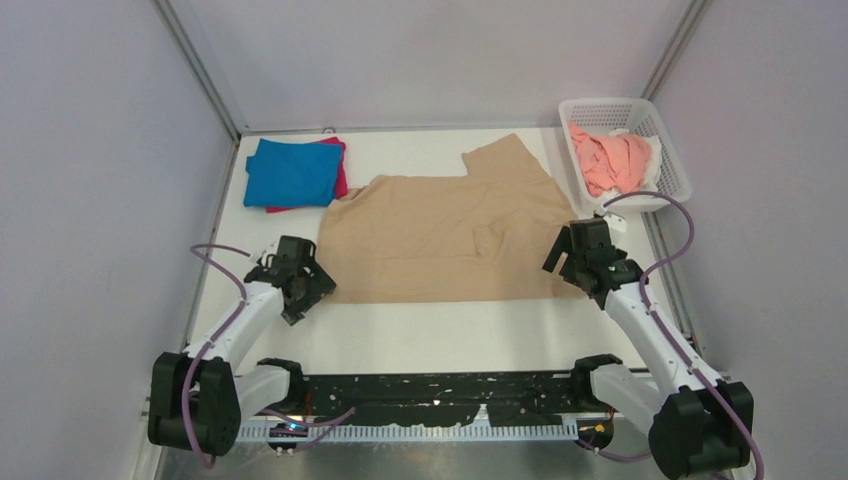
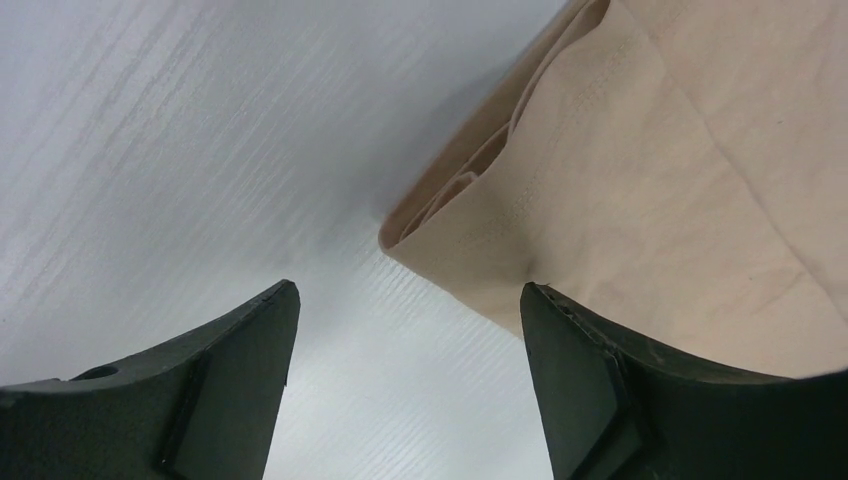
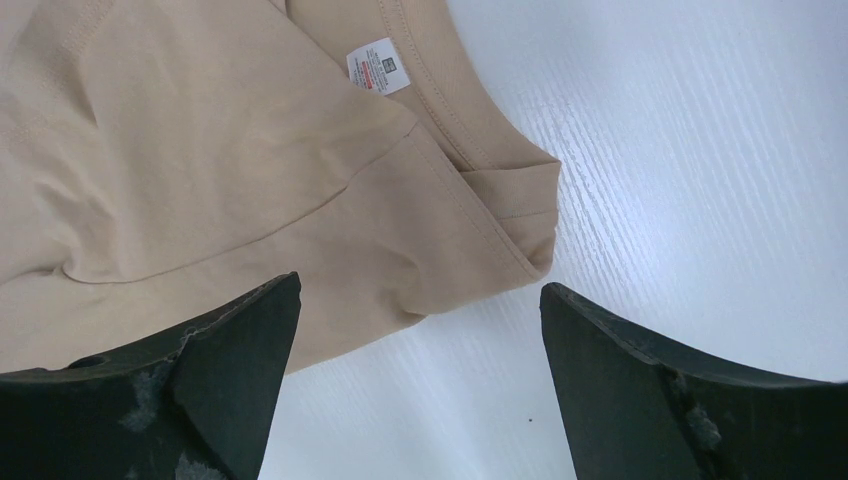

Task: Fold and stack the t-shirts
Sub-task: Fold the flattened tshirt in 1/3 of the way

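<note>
Beside tan t-shirt, left gripper, perhaps touching

Tan t-shirt of soft, matt cloth, lightly creased, with stitched hems and a small white printed label. White counter with a fine ribbed grain and a dull sheen. Blue t-shirt and magenta t-shirt of smooth matt cloth. White plastic mesh basket with crumpled salmon-pink cloth. The left arm's fingers are matt black plastic. The right arm's fingers show pale scuffs.
</note>
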Motion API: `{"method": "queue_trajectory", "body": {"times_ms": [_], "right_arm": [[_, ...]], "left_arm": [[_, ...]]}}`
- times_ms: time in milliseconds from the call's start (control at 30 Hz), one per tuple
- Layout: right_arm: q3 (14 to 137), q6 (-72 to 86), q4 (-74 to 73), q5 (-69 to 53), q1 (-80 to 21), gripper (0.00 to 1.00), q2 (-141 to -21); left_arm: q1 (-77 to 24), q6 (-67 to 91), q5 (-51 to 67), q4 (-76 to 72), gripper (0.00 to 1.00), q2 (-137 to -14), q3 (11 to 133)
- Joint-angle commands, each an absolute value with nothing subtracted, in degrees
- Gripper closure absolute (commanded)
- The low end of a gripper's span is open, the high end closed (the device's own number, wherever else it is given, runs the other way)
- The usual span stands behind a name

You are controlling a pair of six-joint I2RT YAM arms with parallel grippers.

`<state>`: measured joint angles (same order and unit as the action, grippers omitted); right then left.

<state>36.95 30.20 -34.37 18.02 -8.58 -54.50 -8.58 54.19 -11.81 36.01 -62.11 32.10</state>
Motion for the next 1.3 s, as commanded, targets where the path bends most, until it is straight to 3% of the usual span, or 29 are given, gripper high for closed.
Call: {"method": "queue_trajectory", "body": {"times_ms": [0,100,200,333,400,467,500,600,667,800,1267], "right_arm": [[33.4,33.2,-35.6,18.6,-6.1,0.05,-52.4],[32.1,32.9,-32.4,16.0,-3.7,0.04,-54.2],[31.6,33.1,-27.8,12.6,-2.6,0.01,-57.9],[31.0,33.8,-24.0,10.9,-2.1,0.11,-63.5],[29.4,34.2,-22.8,10.3,-2.1,0.20,-66.1],[28.8,34.3,-22.1,10.3,-2.0,0.32,-67.3],[28.7,34.3,-21.9,10.3,-2.0,0.37,-67.6],[28.8,34.3,-22.2,10.7,-2.0,0.71,-67.6],[29.0,34.1,-23.1,11.5,-2.0,0.83,-66.7],[29.8,32.6,-25.9,12.9,-2.0,0.93,-64.4],[30.8,32.8,-42.8,5.4,-2.0,0.94,-52.3]], "left_arm": [[-7.6,57.1,-15.2,32.2,0.17,-60.4,30.6],[-6.7,57.0,-13.3,31.0,0.19,-64.9,32.3],[-6.6,56.4,-12.5,32.9,0.33,-70.2,35.6],[-6.6,55.8,-9.8,31.7,0.44,-75.1,36.5],[-6.7,55.5,-10.0,32.4,0.61,-76.4,37.6],[-6.7,55.4,-10.6,32.9,0.98,-77.2,38.5],[-6.7,55.0,-10.9,33.2,1.00,-77.6,39.0],[-6.7,53.7,-11.0,33.5,1.00,-77.9,39.7],[-6.7,53.4,-11.2,33.6,1.00,-77.0,39.2],[-6.7,52.7,-11.9,33.2,1.00,-73.2,36.8],[-6.7,56.5,-12.4,48.1,1.00,-58.0,31.5]]}}
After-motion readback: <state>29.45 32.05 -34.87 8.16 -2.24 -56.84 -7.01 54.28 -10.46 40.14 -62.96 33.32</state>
